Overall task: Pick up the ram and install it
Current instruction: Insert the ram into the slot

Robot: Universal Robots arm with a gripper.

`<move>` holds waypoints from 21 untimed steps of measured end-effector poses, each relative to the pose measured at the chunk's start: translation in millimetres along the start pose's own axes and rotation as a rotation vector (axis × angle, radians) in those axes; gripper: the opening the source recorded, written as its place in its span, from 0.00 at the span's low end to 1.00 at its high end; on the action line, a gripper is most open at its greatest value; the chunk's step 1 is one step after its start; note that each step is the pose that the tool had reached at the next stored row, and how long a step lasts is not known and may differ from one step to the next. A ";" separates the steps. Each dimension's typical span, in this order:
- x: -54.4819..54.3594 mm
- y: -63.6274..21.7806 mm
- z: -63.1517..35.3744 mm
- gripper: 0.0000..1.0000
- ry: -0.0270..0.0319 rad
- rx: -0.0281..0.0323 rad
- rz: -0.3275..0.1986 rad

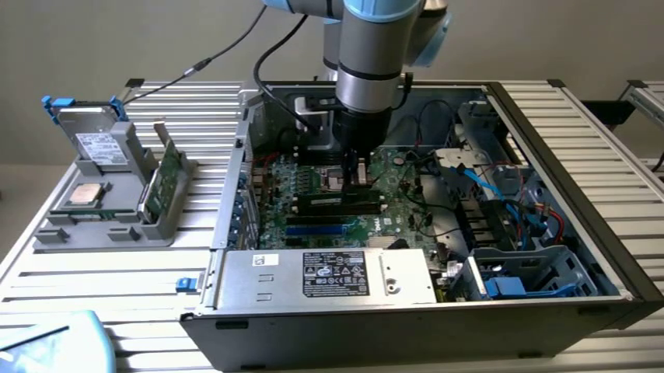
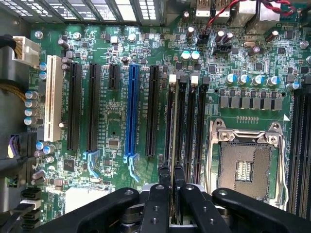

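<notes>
My gripper (image 1: pixel 358 180) reaches down into the open computer case (image 1: pixel 612 256), over the motherboard (image 1: pixel 311 183). In the wrist view its two black fingers (image 2: pixel 165 180) stand close together around a thin dark board seen edge-on. That board is the ram (image 2: pixel 173 150), and my gripper (image 2: pixel 172 177) is shut on it. The ram runs in line with the first of the black memory slots (image 2: pixel 182 126), beside the open processor socket (image 2: pixel 243 167). I cannot tell whether it is seated in the slot or just above it.
A grey fixture (image 1: pixel 99 225) at the exterior view's left holds a hard drive (image 1: pixel 99 144), a silver processor chip (image 1: pixel 85 196) and an upright green board (image 1: pixel 161 183). The power supply (image 1: pixel 322 276) fills the left of the case's front. Blue cables (image 1: pixel 498 194) lie at the exterior view's right.
</notes>
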State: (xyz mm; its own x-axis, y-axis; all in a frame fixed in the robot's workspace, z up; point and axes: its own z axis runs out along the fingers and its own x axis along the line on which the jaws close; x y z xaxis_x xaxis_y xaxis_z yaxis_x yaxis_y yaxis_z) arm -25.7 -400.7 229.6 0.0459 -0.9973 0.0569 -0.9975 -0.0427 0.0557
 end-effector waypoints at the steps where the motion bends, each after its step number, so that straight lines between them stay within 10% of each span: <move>1: 0.0 0.0 0.0 0.14 0.0001 0.0000 0.000; 5: 0.1 -0.1 -0.2 0.14 0.0003 -0.0031 0.000; 14: 2.6 -1.0 0.0 0.14 -0.0013 -0.0341 -0.002; 21: 3.4 -12.5 -0.3 0.14 -0.0013 -0.0382 -0.002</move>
State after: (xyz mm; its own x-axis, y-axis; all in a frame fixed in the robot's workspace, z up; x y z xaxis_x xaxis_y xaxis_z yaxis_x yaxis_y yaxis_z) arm -13.0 -403.5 229.4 0.0478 -0.9973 0.0554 -0.9947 -0.0424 0.0938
